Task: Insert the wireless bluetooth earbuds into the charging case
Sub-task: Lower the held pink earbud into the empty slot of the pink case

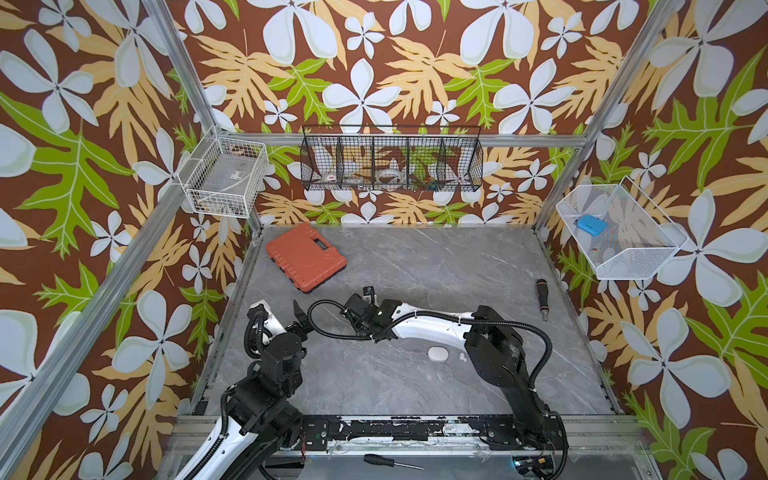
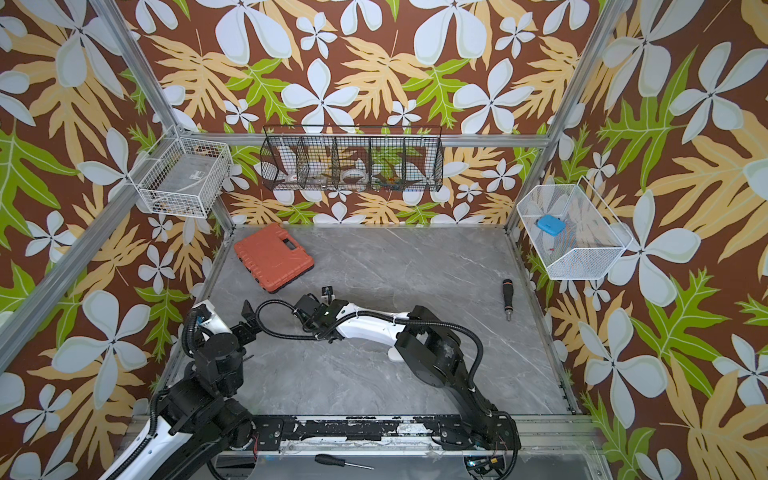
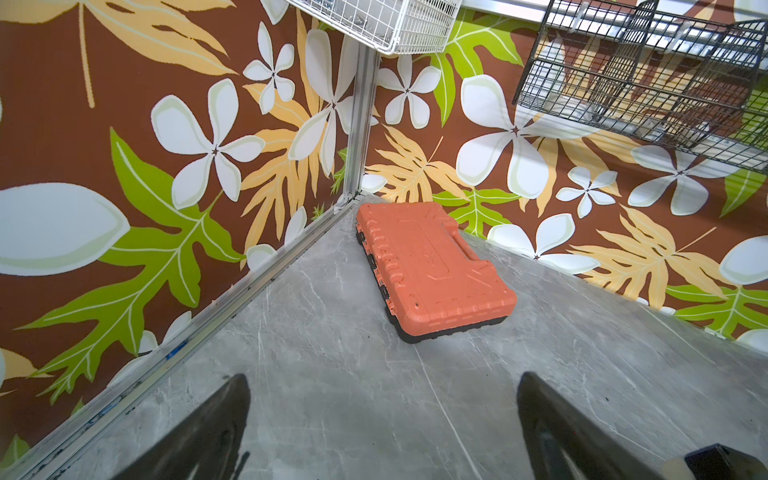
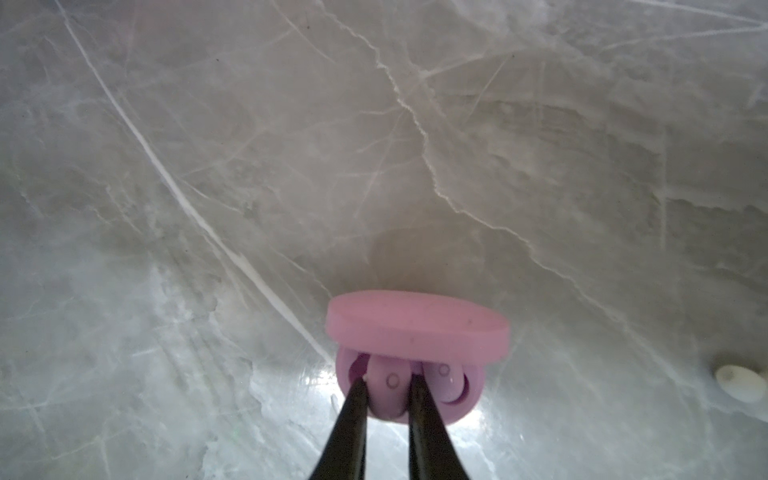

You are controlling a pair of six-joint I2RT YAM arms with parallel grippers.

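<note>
- in both top views the right arm [image 1: 428,326] reached over the grey table [image 1: 415,266] to left of middle. its fingers were hidden beneath the wrist, so the grip could not be told there.
- a white case [image 1: 439,354] lay near the front, just beside that arm, with a tiny white bud [image 1: 460,356] just right of it.
- the left gripper [image 1: 301,316] sat at the near left, well apart from both.
- in the left wrist view its fingers [image 3: 199,436] were spread wide with nothing between them. an orange tool case [image 3: 428,270] lay in the far left corner.
- in the right wrist view the right gripper [image 4: 388,379] was clenched on a lilac-pink earbud [image 4: 388,399], one finger on each side.
- the earbud was at the open pink charging case [image 4: 471,399], whose lid [image 4: 415,328] was raised. whether it was seated could not be told.
- a second pink earbud [image 4: 446,382] sat in the case, just beside the fingers.
</note>
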